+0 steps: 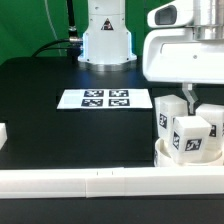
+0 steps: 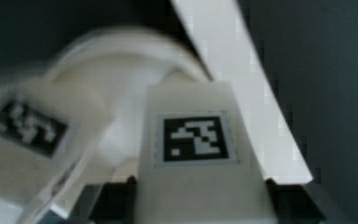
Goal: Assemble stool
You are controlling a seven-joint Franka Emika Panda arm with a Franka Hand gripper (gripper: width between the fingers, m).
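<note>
The round white seat disc lies at the exterior view's right, against the front rail. Three white tagged legs stand on it: one at the back, one in front, one at the right. My gripper reaches down over the right leg, with a finger on each side of its top. In the blurred wrist view the gripper is shut on this leg, which fills the gap between the dark fingers. Another tagged leg shows beside it.
The marker board lies flat on the black table in the middle. A long white border rail runs along the front edge and also shows in the wrist view. The arm's base stands at the back. A small white piece is at the left edge.
</note>
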